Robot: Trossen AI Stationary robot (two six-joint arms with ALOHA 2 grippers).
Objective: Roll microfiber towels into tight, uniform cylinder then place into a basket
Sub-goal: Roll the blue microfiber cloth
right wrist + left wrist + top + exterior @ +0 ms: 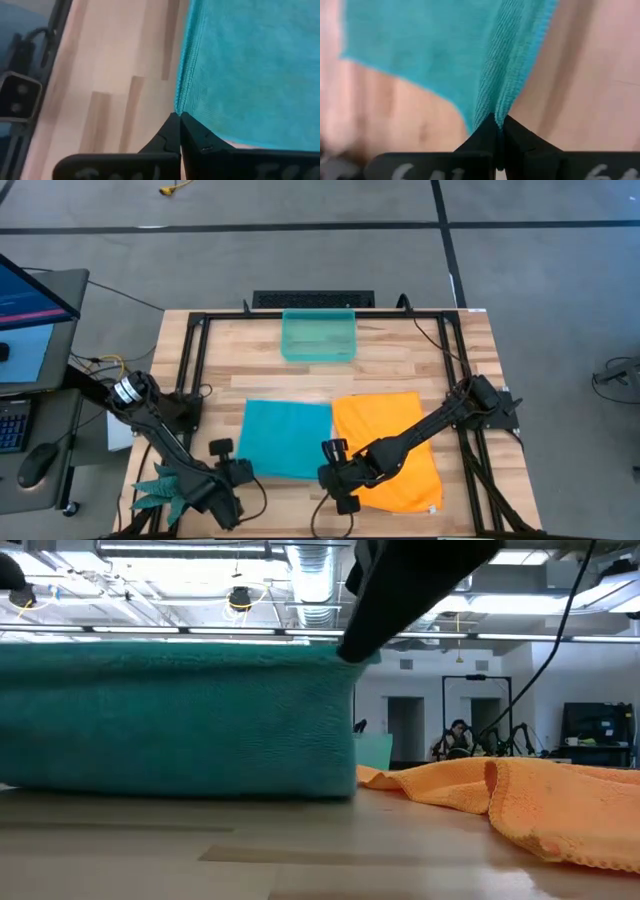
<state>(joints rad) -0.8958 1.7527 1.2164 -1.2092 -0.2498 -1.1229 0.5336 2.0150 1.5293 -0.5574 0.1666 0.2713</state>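
Note:
The teal-blue microfiber towel (285,438) lies at the table's middle with its near edge raised. In the low view the teal towel (180,720) stands like a curtain, its lower part on the wood. My left gripper (499,125) is shut on its near left corner and my right gripper (178,120) on its near right corner. The orange towel (390,445) lies flat to the right, partly under my right arm. The translucent teal basket (318,335) stands at the far middle. My left gripper pinches the teal towel's near left corner (492,111) between its two fingers, slanting down from the near side. The cloth gathers into a ridge at the fingertips, and the corner is lifted off the table. My right gripper pinches the near right corner (181,107), at the hemmed edge, between its two fingers, slanting down from the near side. The corner is held up (345,650), and the towel's far part rests on the table.
A green spiky plant (160,485) lies at the near left beside my left arm. A black metal frame (195,345) runs around the table. The rumpled orange towel (520,790) fills the table's right part. A monitor and keyboard (25,330) stand off the left edge.

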